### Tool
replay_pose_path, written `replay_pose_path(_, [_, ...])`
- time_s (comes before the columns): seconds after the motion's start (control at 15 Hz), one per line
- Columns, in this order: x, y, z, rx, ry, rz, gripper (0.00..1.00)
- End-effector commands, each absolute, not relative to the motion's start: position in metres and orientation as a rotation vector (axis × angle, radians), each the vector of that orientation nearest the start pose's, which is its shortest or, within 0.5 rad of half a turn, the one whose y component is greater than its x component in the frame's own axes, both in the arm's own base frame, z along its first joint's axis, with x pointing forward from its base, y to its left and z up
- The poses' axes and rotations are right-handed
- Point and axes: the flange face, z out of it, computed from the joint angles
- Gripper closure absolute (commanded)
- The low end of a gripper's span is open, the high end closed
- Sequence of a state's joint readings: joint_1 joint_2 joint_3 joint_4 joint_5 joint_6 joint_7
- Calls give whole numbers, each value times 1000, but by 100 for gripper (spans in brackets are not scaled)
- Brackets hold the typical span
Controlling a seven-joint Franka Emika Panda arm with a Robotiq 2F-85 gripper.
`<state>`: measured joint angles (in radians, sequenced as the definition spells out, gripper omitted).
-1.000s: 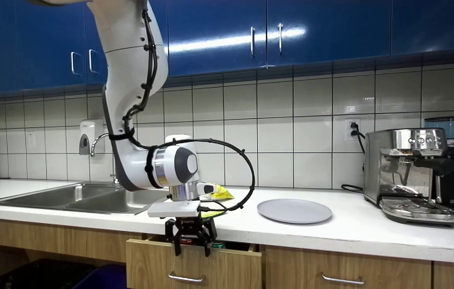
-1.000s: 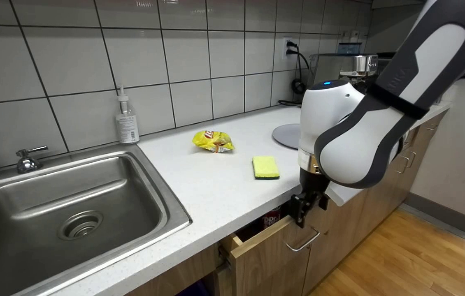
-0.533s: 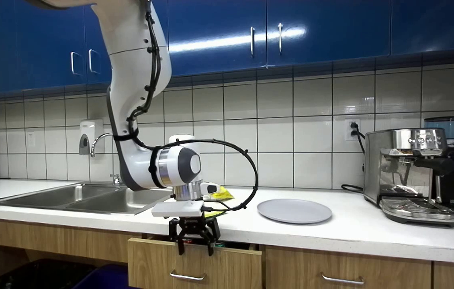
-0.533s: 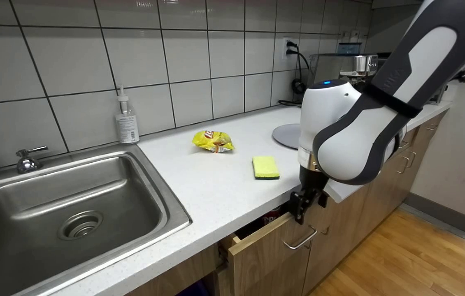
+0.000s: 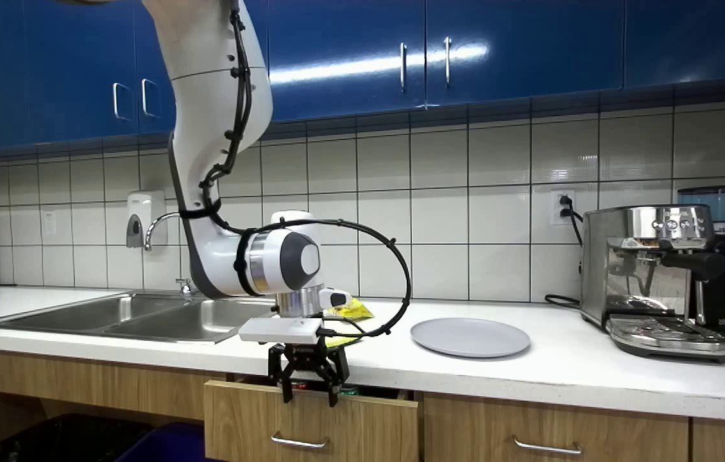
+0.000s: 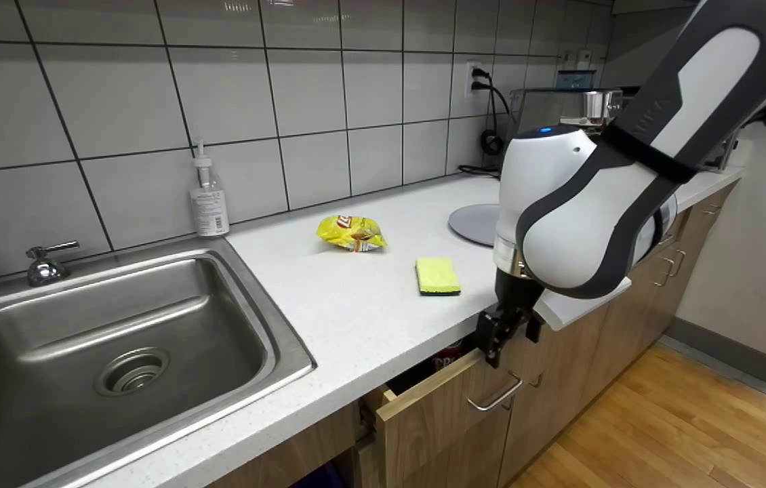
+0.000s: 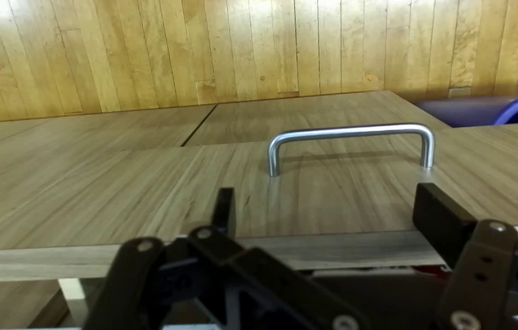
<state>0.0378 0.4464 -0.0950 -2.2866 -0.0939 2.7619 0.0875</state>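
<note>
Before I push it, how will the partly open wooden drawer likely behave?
The wooden drawer looks stiff: its front is a thick, flat panel. Housed beneath the white countertop, it should slide rather than tip. It may rattle: a printed red can shows inside.

Kitchen interior. Washing area: a double-basin stainless-steel sink (image 5: 173, 319) is set into a white counter (image 5: 555, 346); a chrome tap handle (image 6: 45, 270) and a clear plastic pump bottle (image 6: 210, 211) stand along the sink's back edge, and a white-and-grey soap dispenser (image 5: 144, 218) hangs on the cream square-tiled wall (image 5: 439, 215) behind. Coffee area: a boxy stainless-steel espresso machine (image 5: 651, 282) stands near a white wall outlet (image 5: 557, 206). Storage: glossy blue cabinets (image 5: 349, 45) hang overhead; a light-brown, silver-handled wood-grain drawer (image 5: 362, 427) lies beneath the counter. Further indicators: a round grey plate (image 5: 470, 337), a rectangular yellow-green sponge (image 6: 437, 274) and a crinkled yellow snack bag (image 6: 350, 232) on the counter.
</note>
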Motion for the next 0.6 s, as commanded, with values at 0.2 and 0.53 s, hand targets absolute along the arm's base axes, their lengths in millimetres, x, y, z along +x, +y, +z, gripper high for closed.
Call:
replay_pose_path(0.2, [513, -26, 205, -3179, 126, -88, 0])
replay_pose_path(0.53, [513, -25, 241, -3179, 132, -155, 0])
